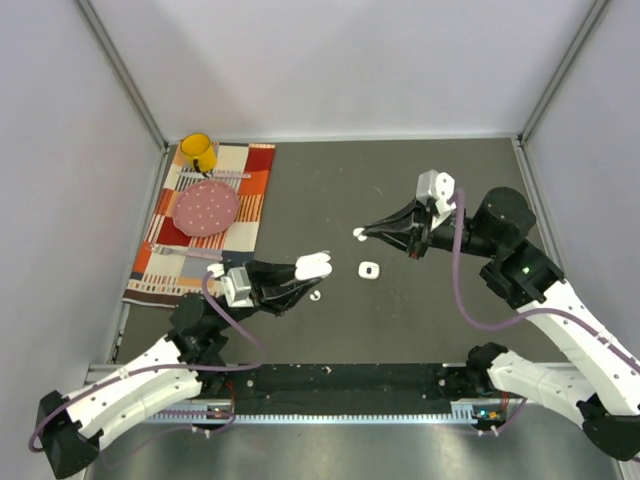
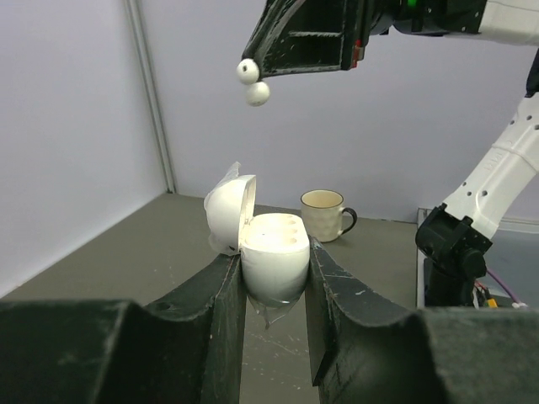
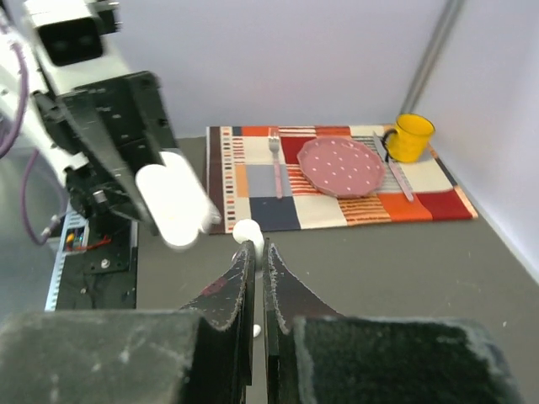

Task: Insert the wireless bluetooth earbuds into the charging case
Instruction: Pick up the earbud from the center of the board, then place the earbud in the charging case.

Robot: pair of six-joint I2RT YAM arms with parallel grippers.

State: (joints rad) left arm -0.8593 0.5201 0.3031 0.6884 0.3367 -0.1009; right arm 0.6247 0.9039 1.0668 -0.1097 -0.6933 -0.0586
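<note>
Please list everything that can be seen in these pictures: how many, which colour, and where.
charging case: one, white, lid open, between the left fingers.
held earbud: one, white, at the tips of the right fingers.
larger loose piece: one, white, on the table between the arms.
smaller loose piece: one, white, on the table near the case.
placemat: one, checked red, orange and white, table's far left.
plate: one, pink, on the placemat.
yellow mug: one, placemat's far corner.
fork: one, pinkish, beside the plate.
cream mug: one, on the table beyond the case.
table: one, dark grey.
left fingers: two, black, shut on the case.
right fingers: two, black, shut on the earbud.
</note>
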